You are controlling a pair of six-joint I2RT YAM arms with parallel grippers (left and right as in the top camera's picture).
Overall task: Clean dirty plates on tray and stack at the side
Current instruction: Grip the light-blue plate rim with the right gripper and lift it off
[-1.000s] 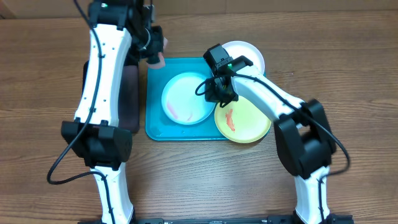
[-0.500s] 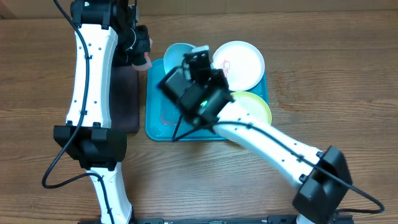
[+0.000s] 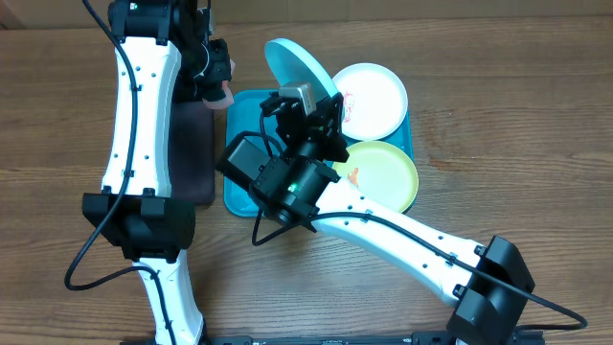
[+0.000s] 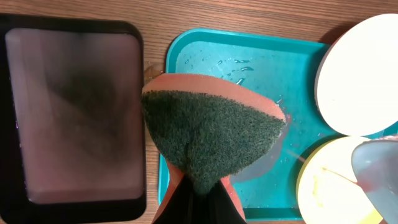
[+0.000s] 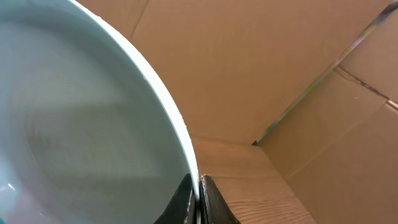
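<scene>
My right end effector (image 5: 198,198) grips the tilted blue plate (image 3: 299,67) by its rim; the left end effector (image 4: 196,198), clenching the sponge (image 4: 214,140), hangs just leftward.

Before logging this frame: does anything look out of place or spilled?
The light blue plate is tilted on edge above the far side of the tray, its rim pinched in the jaws of the right gripper. Water drops lie on the tray.
</scene>
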